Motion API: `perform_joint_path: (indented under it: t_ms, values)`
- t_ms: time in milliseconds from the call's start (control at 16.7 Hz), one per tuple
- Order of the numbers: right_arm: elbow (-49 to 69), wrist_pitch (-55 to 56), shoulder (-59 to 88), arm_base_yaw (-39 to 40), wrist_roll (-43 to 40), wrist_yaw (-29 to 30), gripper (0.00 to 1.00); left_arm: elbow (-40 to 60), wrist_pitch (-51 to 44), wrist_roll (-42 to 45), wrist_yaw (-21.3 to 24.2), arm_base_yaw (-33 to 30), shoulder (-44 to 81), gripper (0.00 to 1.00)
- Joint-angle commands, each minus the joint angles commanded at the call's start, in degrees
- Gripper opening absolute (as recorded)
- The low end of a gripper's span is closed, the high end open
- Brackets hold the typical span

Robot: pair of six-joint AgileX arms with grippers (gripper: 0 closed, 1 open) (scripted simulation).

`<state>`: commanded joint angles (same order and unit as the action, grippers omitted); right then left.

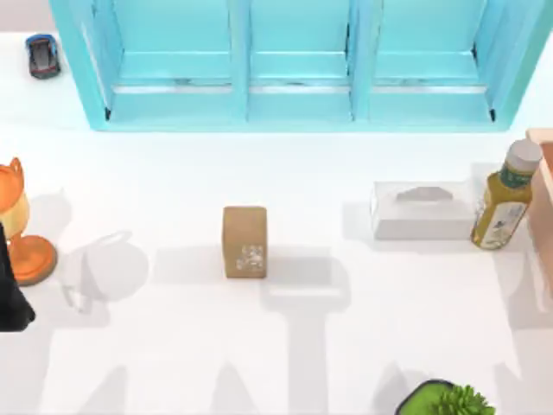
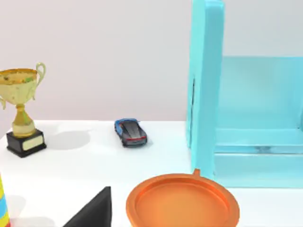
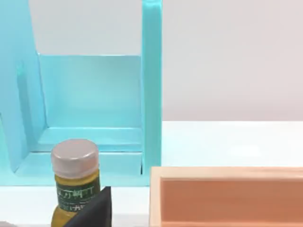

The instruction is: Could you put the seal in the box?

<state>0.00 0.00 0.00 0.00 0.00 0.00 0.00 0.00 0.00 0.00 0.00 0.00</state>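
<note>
The seal (image 1: 244, 242) is a small tan-brown block with a whitish pattern, standing upright near the middle of the table. The box (image 1: 543, 203) is peach-tan with thick walls and is cut off by the table's right edge; its open inside (image 3: 227, 198) appears close in the right wrist view. My left gripper (image 1: 13, 298) is a black shape at the far left edge, well away from the seal. A black part of my right gripper (image 3: 92, 210) sits low in the right wrist view, near the box and the bottle. Neither gripper holds anything that I can see.
A yellow-green bottle (image 1: 504, 197) and a white tissue box (image 1: 423, 210) stand just left of the box. A cyan shelf unit (image 1: 298, 60) spans the back. An orange round-based object (image 1: 22, 229) is at left, a toy car (image 1: 41, 54) back left, a plant (image 1: 449, 399) front right, a gold trophy (image 2: 21, 111).
</note>
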Motion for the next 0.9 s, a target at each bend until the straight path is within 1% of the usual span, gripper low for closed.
perform_joint_path:
  t_ms: [240,420,660,900]
  values:
    - [1.56,-0.91,1.41,0.46,0.44,0.03,1.0,0.0,0.0,0.0,0.0,0.0,0.0,1.0]
    - [8.22,-4.84,7.53,2.45,2.38,0.15,1.0,0.0,0.0,0.0,0.0,0.0,0.0,1.0]
    - [23.69,-14.1,22.01,7.09,7.01,0.53,1.0,0.0,0.0,0.0,0.0,0.0,0.0,1.0]
    - [44.65,-26.75,41.75,13.45,13.41,1.06,1.0,0.0,0.0,0.0,0.0,0.0,0.0,1.0]
